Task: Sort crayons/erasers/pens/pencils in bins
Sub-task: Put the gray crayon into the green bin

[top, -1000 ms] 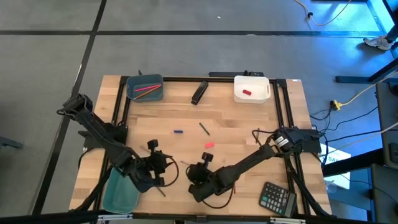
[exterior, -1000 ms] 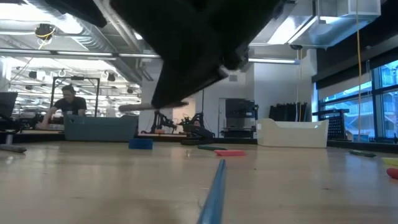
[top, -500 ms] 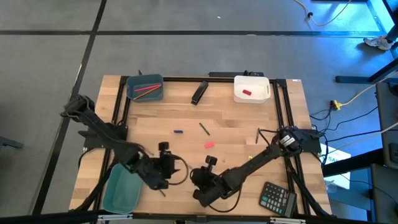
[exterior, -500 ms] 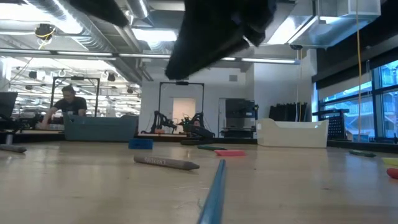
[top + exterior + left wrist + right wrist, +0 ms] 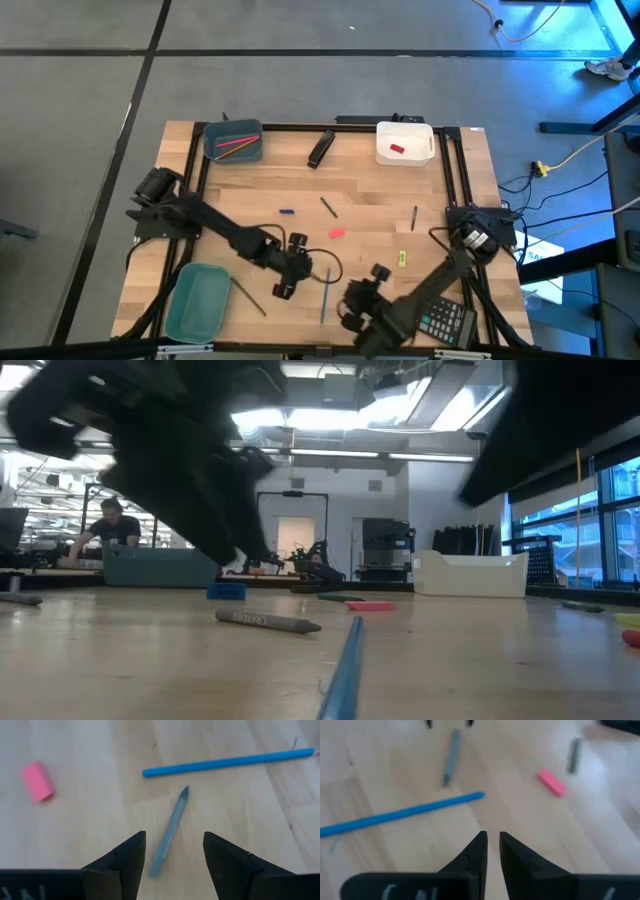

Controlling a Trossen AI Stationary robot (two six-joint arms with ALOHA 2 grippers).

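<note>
A grey crayon [image 5: 170, 832] lies flat on the wooden table, and my left gripper [image 5: 174, 836] hangs open above it, one finger on either side, touching nothing. In the low view the crayon [image 5: 268, 622] lies left of the bright blue pencil [image 5: 345, 660]. The blue pencil [image 5: 325, 295] rests between my left gripper [image 5: 283, 285] and my right gripper [image 5: 350, 302]. My right gripper [image 5: 491, 837] is shut, with only a thin slit and nothing in it, just short of the pencil [image 5: 400, 812]. A pink eraser [image 5: 336, 233] lies farther back.
A teal bin [image 5: 195, 300] stands near left, with a dark pen [image 5: 248, 297] beside it. At the back are a blue-grey bin [image 5: 233, 140] holding red sticks and a white bin [image 5: 405, 142] with a red eraser. A calculator [image 5: 445, 320] lies near right. More pens [image 5: 328, 206] are scattered mid-table.
The grey crayon, held up in the air a second ago, has been let go and now lies on the table. My left gripper has gone toward the table's right edge and down over it. My right gripper has pulled toward the right and near edges.
</note>
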